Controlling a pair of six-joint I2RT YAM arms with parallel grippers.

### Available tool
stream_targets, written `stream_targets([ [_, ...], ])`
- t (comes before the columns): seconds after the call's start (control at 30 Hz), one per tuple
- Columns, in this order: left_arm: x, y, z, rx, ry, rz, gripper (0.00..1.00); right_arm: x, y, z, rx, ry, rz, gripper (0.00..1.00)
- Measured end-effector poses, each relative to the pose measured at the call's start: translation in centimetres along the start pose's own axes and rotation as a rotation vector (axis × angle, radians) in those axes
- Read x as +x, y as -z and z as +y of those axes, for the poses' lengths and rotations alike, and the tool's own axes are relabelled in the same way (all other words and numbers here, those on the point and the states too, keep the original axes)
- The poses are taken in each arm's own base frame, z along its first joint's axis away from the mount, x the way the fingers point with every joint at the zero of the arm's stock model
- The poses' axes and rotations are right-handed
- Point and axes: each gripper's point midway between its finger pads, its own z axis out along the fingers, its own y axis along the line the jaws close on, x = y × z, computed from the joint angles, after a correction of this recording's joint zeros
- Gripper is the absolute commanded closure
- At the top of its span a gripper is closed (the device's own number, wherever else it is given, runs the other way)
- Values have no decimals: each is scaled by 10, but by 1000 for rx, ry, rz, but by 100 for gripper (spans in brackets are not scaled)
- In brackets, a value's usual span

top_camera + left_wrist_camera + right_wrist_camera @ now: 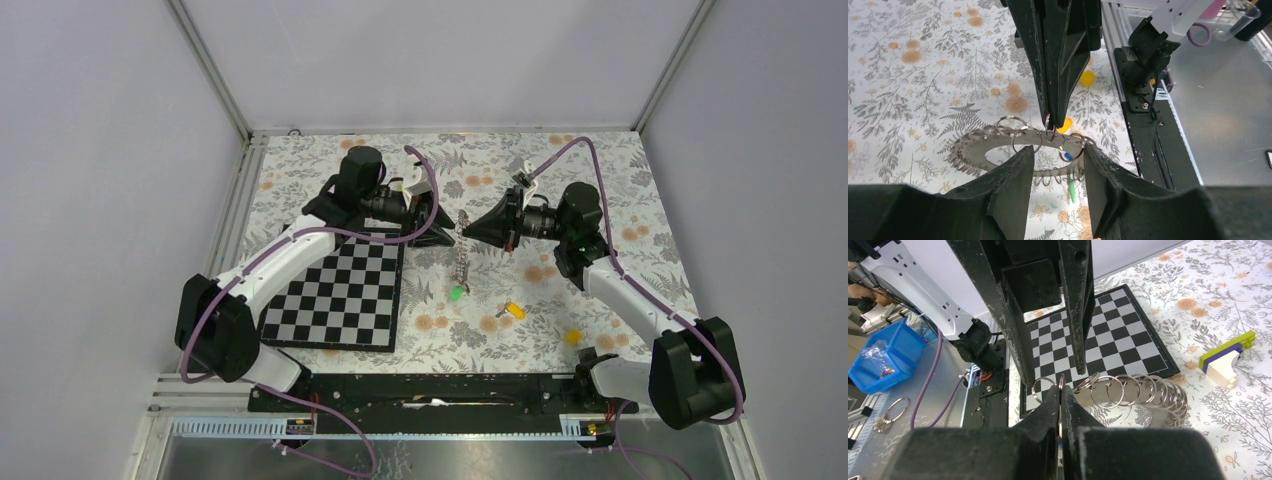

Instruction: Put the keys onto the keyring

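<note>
Top external: my two arms meet tip to tip over the floral table point(620, 190). The keyring point(461, 262) hangs edge-on just below the tips, up off the cloth.

Right wrist: my right gripper point(1060, 392) is clenched tight, no gap between the fingers, pinching one of the small wire loops point(1108, 390) that line the keyring's toothed edge. The rest of the loops fan off to the right.

Left wrist: my left gripper point(1058, 150) is released, fingers well apart. The keyring's jagged plate sits just beyond and between them. Can't tell whether either pad touches it.

Keys:
- A blue key point(1067, 155) sits at one of the loops. Can't tell if it is threaded on.
- A green key point(456, 292) is right below the keyring. Can't tell whether it hangs or lies on the table.
- An orange-yellow key point(514, 310) lies on the table to the right of that one.
- A yellow bit point(572, 337) lies further right, too small to say what it is.

The checkerboard point(340, 300) lies flat under my left arm, well apart from the keys.
</note>
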Motion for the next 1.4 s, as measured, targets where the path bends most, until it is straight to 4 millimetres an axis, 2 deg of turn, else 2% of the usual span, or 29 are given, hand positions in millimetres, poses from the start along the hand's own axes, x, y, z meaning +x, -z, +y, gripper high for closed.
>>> stream_targets([
  [0.17,-2,-3,-1,34,12,-21,56,0,1,4,-24,-1,-3,100],
  [0.53,-14,-5,-2,71,29,-69,70,-2,1,9,-54,-1,-18,100],
  [0.67,-16,-6,-5,94,46,-85,72,-1,2,8,-53,-4,-18,100],
  [1.4,-10,-10,-1,95,77,-79,87,4,3,9,-65,14,-2,100],
])
